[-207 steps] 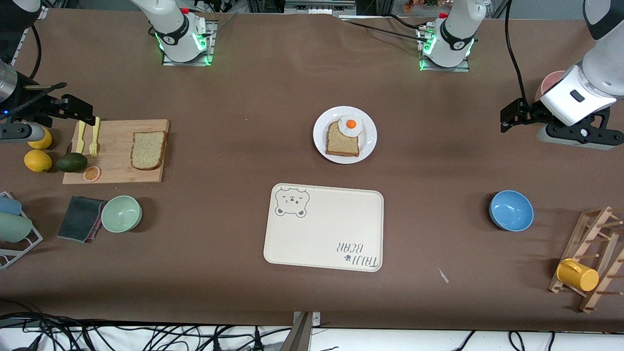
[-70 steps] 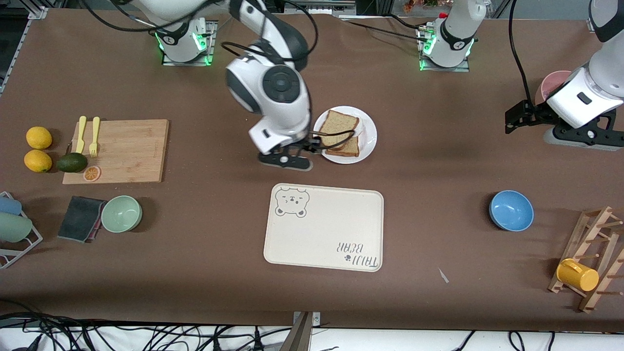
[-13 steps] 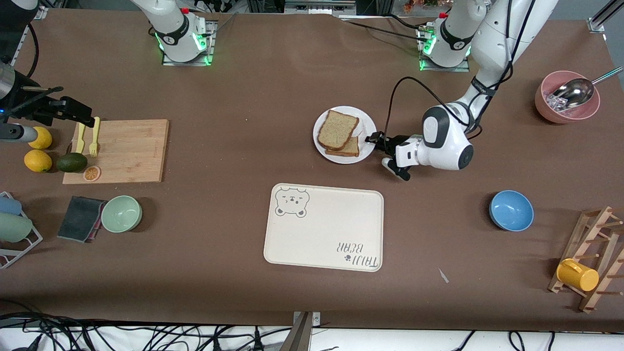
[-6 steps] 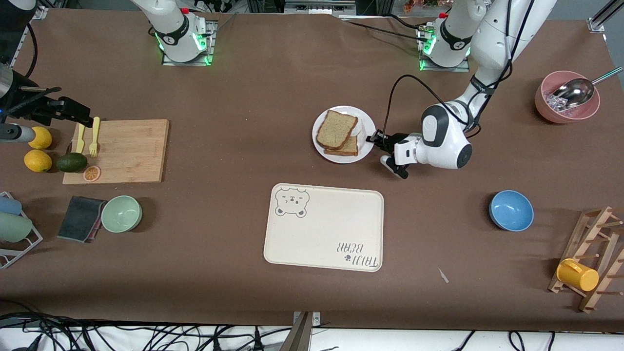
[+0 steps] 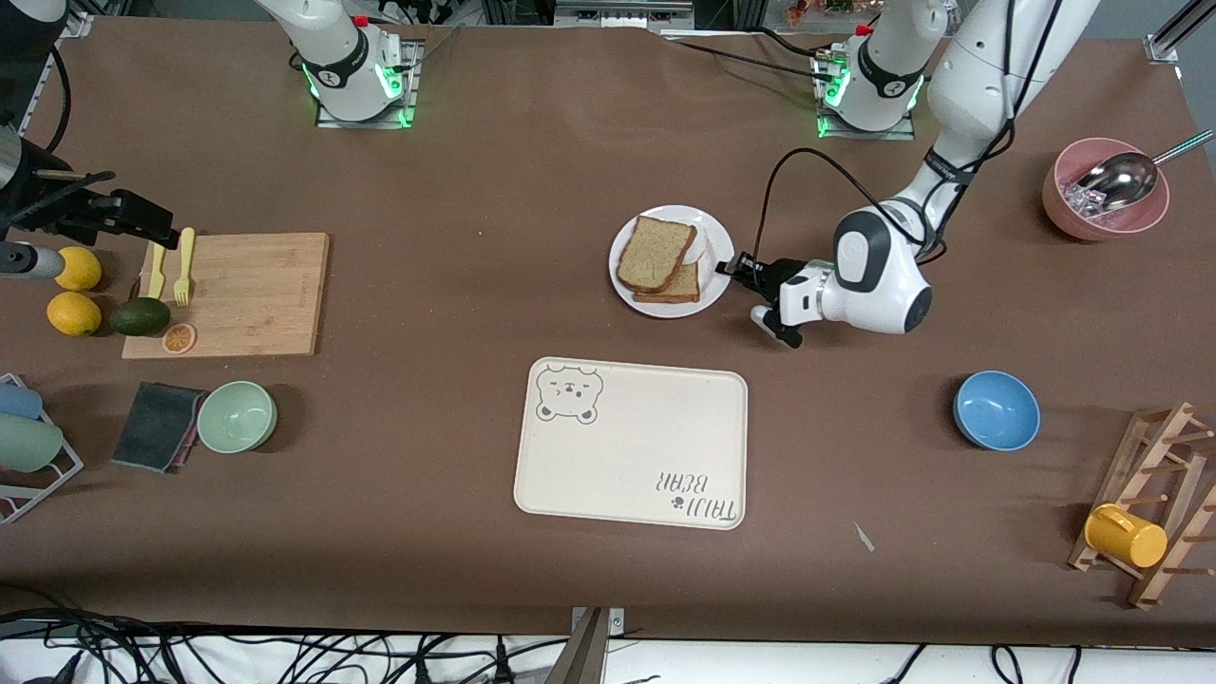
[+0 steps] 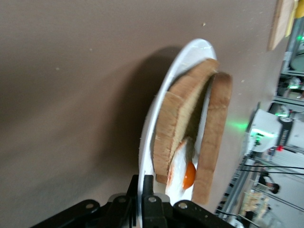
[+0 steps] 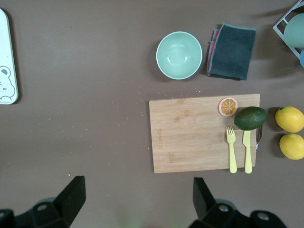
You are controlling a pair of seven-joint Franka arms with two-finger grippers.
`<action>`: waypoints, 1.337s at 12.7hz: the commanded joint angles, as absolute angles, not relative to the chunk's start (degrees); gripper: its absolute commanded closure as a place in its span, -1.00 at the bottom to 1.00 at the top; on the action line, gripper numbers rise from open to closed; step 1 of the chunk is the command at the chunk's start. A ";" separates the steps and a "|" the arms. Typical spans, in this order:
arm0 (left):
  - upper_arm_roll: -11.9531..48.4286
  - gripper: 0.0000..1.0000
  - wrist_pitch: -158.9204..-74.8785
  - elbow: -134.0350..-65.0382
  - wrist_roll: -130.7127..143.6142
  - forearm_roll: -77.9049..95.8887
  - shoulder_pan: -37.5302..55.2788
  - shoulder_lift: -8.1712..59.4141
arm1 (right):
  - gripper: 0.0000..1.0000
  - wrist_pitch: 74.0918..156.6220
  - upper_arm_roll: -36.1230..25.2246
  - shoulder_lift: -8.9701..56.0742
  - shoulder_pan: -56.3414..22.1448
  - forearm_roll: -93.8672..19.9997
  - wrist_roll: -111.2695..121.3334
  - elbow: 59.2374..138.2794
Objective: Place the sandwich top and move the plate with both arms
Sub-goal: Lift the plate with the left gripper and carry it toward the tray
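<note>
1. Gripping the white plate (image 5: 720, 249) by its rim at about four o'clock, the left gripper (image 5: 733, 269) has its jaws clamped on the edge, ready to drag.
2. Resting askew on the lower slice (image 5: 679, 286) and fried egg (image 6: 188, 175), the sandwich top (image 5: 655, 251) looks placed.
3. Low and level, the left arm reaches in sideways.
4. Jaws spread, the right gripper (image 7: 137, 194) waits above the cutting board (image 5: 249, 294).

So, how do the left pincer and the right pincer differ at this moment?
The left pincer is low at the small round white plate, shut on its rim; the right pincer is open, its fingers wide apart. The left one works at the table's middle, beside the tan wholemeal sandwich top; the right one waits high over the bamboo cutting board at the right arm's end. Both are black two-finger pincers.
</note>
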State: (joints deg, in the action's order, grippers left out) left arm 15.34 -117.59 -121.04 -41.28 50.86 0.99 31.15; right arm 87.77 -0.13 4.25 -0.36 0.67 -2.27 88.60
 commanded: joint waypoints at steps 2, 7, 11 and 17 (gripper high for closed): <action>15.56 1.00 -107.25 -117.08 -41.75 53.17 -4.47 30.76 | -1.00 87.72 0.18 4.48 0.09 0.88 -1.93 87.98; 15.47 1.00 -103.36 -102.00 -32.01 53.00 -4.84 34.34 | -1.00 87.71 0.18 4.39 0.09 0.97 -1.76 87.98; 15.47 1.00 -103.88 -84.24 -30.24 53.00 -2.91 47.95 | -1.00 87.54 0.18 4.39 0.09 1.05 -1.49 87.98; 15.21 1.00 -115.90 -69.79 -19.87 55.88 3.86 59.49 | -1.00 87.36 0.18 4.39 -0.09 1.14 -1.41 87.98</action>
